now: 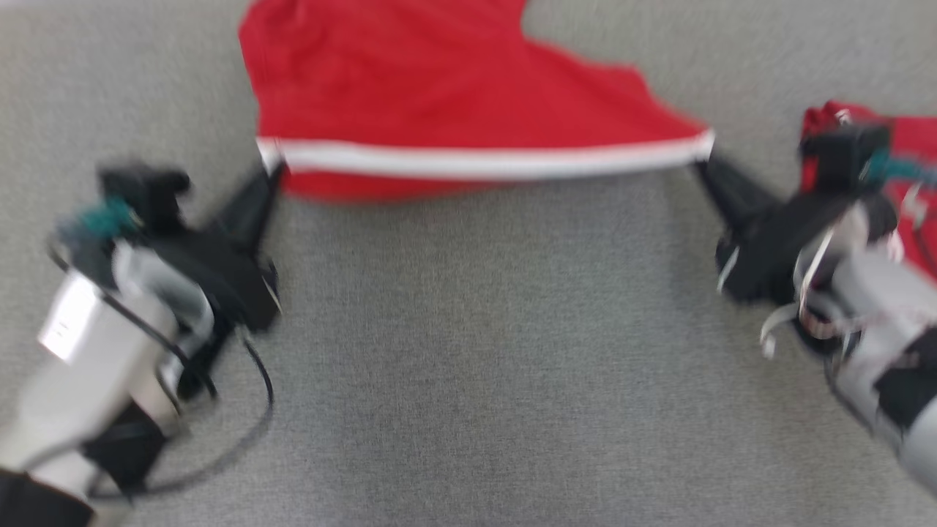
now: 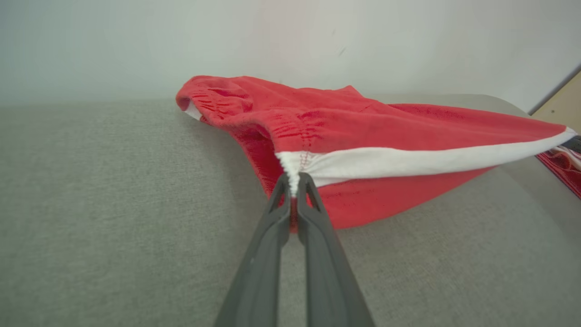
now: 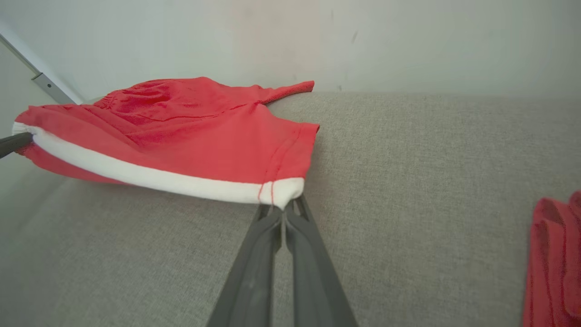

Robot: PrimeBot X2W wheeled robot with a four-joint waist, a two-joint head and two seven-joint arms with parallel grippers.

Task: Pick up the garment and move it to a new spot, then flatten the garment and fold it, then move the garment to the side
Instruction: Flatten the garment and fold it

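Grey woven surface [image 1: 468, 351], two red pieces on it
A red garment [image 1: 439, 80] with a white band rests its far part on the weave, near edge raised off it; a second red cloth [image 1: 915, 143] lies at the right, apart from the first

Grey woven surface [image 2: 91, 204] meets a plain pale wall [image 2: 136, 41]
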